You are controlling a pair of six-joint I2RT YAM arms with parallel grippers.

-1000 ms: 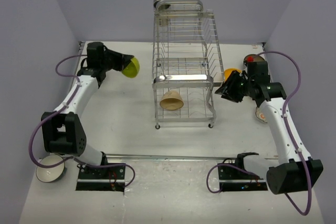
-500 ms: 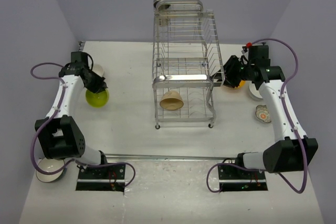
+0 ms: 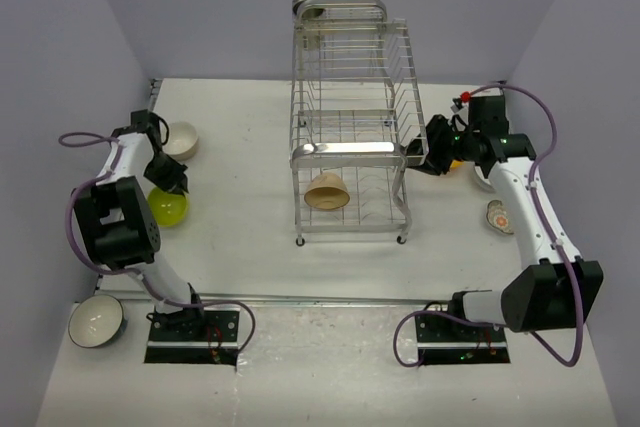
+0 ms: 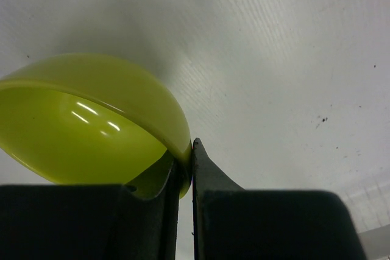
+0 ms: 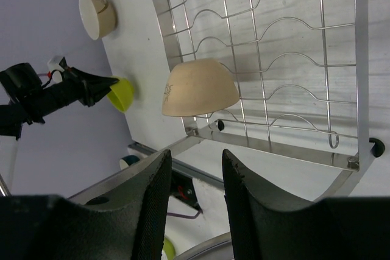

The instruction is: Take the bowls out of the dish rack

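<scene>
The left gripper (image 4: pixel 186 150) is pinching the rim of one lime bowl (image 4: pixel 91 120), way over on the left of the top view. The right gripper (image 5: pixel 195 158) is hanging open with nothing in it, just right of the single dish rack (image 3: pixel 350 152) mid-frame. One tan bowl (image 3: pixel 327 191) is sitting in its lower tier.

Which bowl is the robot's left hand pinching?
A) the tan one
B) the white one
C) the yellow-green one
C: the left gripper is shut on the rim of the yellow-green bowl, while the tan bowl sits in the dish rack.
</scene>
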